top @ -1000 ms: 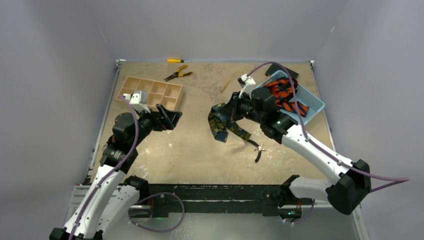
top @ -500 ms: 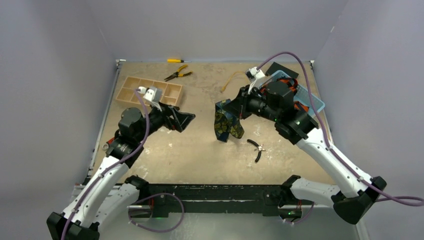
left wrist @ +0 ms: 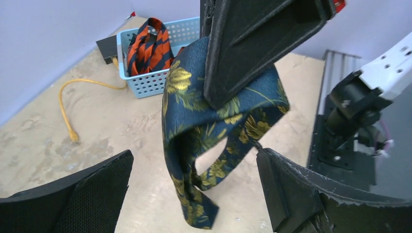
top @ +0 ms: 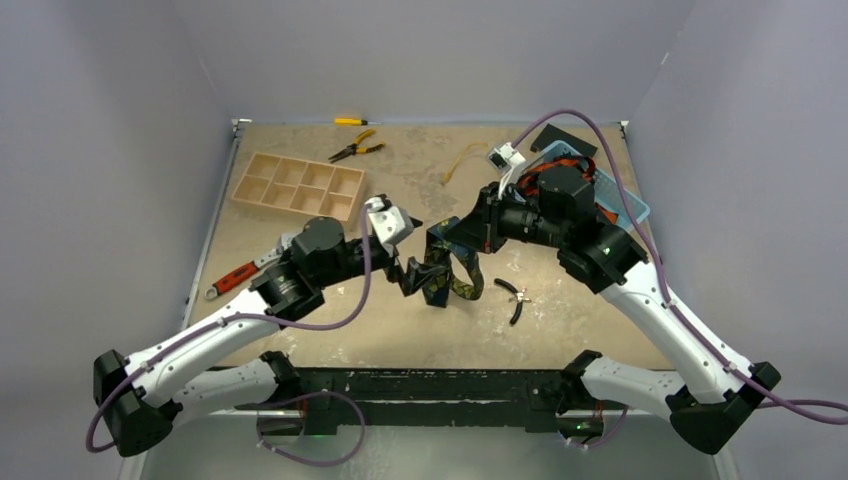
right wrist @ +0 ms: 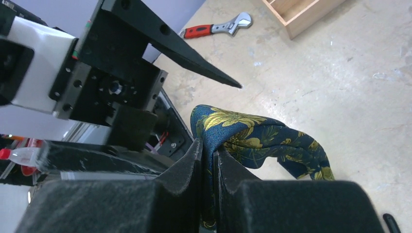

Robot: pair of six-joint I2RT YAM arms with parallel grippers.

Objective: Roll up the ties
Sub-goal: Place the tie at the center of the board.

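A dark navy tie with gold-yellow flowers hangs folded in a loop above the table's middle. My right gripper is shut on its upper fold, and the cloth is pinched between the pads. The tie's loose end dangles just above the table. My left gripper is open wide, its two fingers standing on either side of the hanging tie without touching it. Orange-red ties with black stripes lie in the blue basket, partly hidden behind my right arm in the top view.
A wooden compartment tray sits back left. Yellow-handled pliers and a screwdriver lie at the back. A thin yellow cord runs near the basket. Small cutters lie under my right arm, a red-handled wrench at the left.
My left arm has swung right from the wooden tray, open, until its fingers flank the tie. My right gripper has kept the tie raised and lifted it higher.
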